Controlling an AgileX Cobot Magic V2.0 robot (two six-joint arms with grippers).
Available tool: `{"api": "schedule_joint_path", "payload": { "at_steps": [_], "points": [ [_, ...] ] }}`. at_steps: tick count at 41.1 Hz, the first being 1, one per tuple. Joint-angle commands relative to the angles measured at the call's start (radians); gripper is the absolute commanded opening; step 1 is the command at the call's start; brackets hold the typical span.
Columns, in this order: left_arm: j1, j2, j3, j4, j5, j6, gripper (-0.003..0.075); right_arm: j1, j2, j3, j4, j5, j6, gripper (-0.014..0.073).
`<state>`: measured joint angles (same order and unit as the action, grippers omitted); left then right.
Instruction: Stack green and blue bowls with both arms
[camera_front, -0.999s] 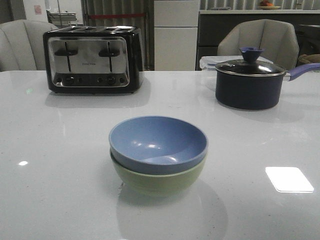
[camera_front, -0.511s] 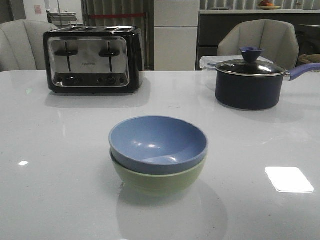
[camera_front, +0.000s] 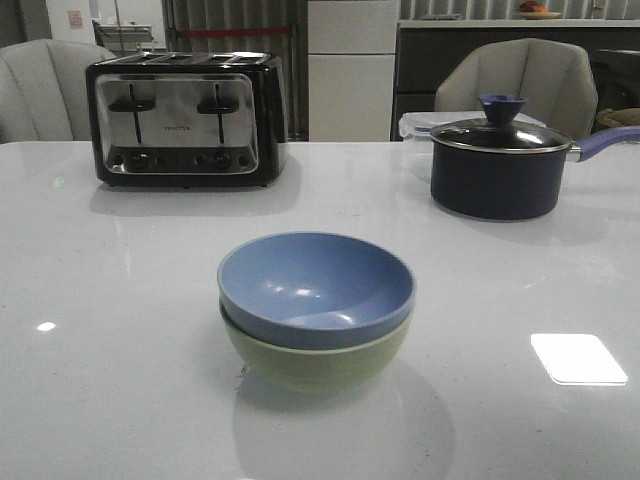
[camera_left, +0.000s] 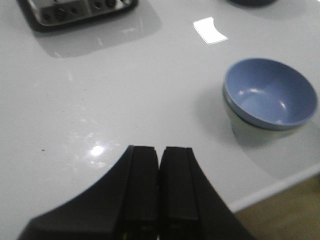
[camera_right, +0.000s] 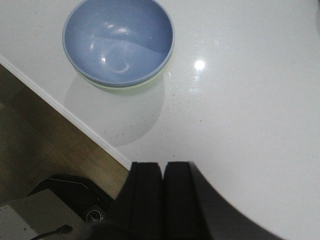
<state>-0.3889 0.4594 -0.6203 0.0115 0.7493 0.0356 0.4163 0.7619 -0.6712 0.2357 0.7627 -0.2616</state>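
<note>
The chrome-and-black four-slot toaster at the far left of the glossy white bench carries a small dark brand mark on its front panel, too small to read. No other writing can be made out.

The left gripper has its black angular fingers pressed flat together with nothing between them, held above bare bench well apart from the bowls. The right gripper is likewise closed on nothing, its fingers side by side, near the bench's front edge.

The dusty blue matte bowl sits nested inside the pale sage green matte bowl, both upright with mouths facing up, the blue one tilted slightly. The stack stands near the bench's front edge, at its middle. A dark navy lidded saucepan stands at the far right, handle pointing right.
</note>
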Motion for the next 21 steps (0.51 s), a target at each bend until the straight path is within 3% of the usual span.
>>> {"api": "schedule_joint_path", "payload": {
  "at_steps": [1, 7, 12, 21],
  "points": [
    [0.082, -0.071, 0.045, 0.002, -0.185, -0.011, 0.0093, -0.005, -0.007, -0.026, 0.004, -0.055, -0.002, 0.0023],
    [0.21, -0.228, 0.234, -0.011, -0.43, -0.013, 0.0093, -0.005, -0.007, -0.026, 0.004, -0.055, -0.002, 0.0023],
    [0.295, -0.359, 0.373, -0.03, -0.528, -0.013, 0.0093, -0.005, -0.007, -0.026, 0.004, -0.055, -0.002, 0.0023],
    [0.331, -0.455, 0.54, -0.032, -0.682, -0.013, 0.0093, -0.005, -0.007, -0.026, 0.004, -0.055, -0.002, 0.0023]
  ]
}}
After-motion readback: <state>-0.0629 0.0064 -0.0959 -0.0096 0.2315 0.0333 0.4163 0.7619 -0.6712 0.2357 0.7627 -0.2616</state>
